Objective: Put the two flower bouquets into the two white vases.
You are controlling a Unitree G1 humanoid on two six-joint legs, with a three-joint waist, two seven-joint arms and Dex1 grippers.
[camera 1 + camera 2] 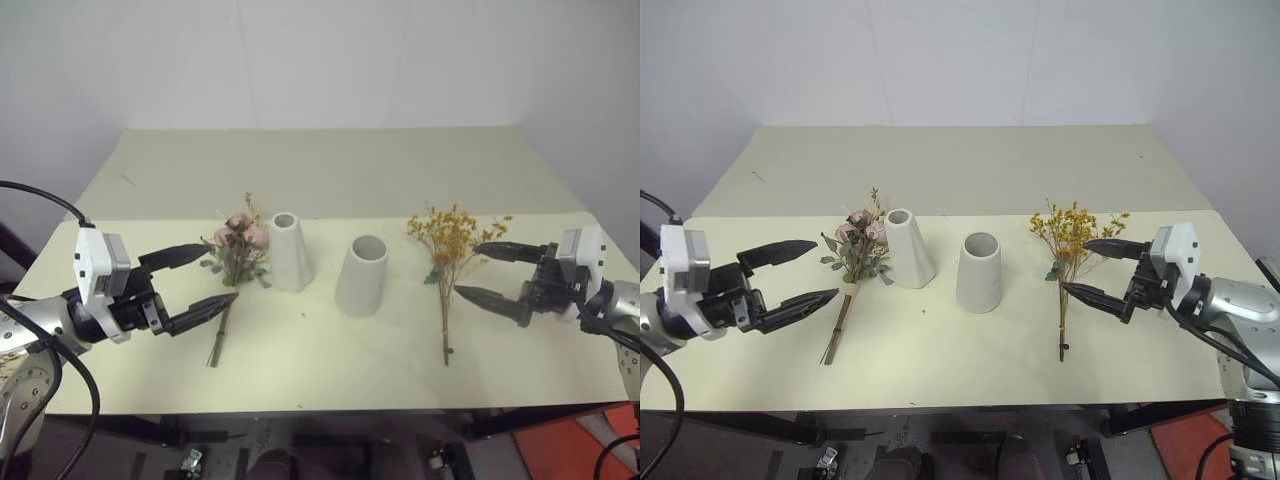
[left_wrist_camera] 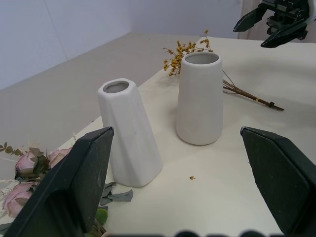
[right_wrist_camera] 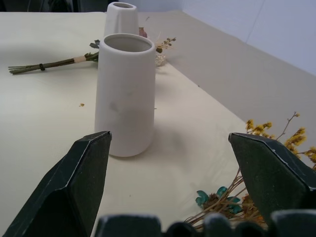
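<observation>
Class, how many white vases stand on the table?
2: the slim vase beside the roses, the broad vase mid-table, left of the yellow spray.

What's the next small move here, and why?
Probably lower the open left gripper onto the rose bouquet stem: both bouquets lie flat on the table, both vases, slim and broad, stand empty, and its jaws are still high above and to one side of that stem.

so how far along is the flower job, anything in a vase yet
Nothing done: slim vase and broad vase stand empty. Rose bouquet and yellow spray lie flat on the table. Left gripper and right gripper are open, each beside its bouquet. Both placements remain.
</observation>
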